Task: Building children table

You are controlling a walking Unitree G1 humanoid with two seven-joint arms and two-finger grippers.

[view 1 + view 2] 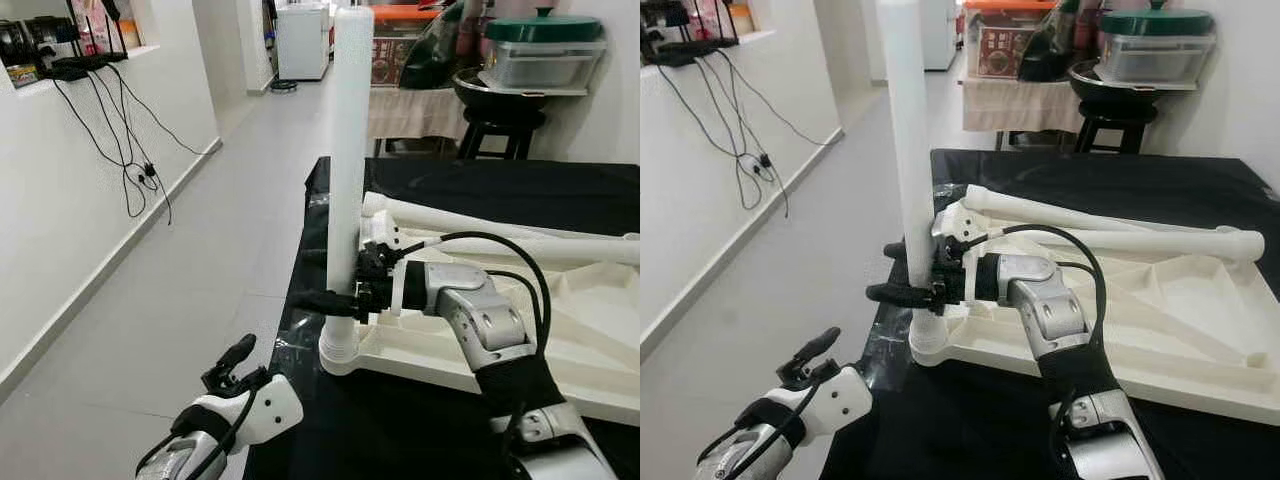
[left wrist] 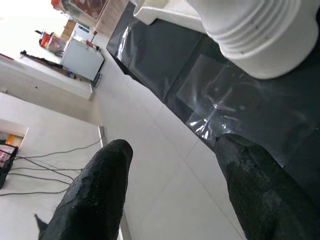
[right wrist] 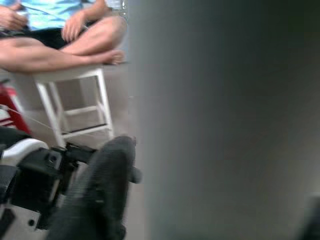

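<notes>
White plastic leg (image 1: 349, 150) stood upright mid-frame, gripped by the right gripper (image 1: 335, 283) fingers; two loose legs (image 1: 1090, 225) lay behind. Left gripper (image 1: 236, 362) fingers spread, lower left.

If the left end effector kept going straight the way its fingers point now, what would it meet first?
Probably the floor: the left end effector, open, aims at the floor beside the black-covered table's edge. The upright white leg's threaded base sits off that line. Depth is unclear.

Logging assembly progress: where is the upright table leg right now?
The upright leg stands in the near left corner socket of the upturned white tabletop on the black mat, with the right gripper closed around its lower part.
</notes>
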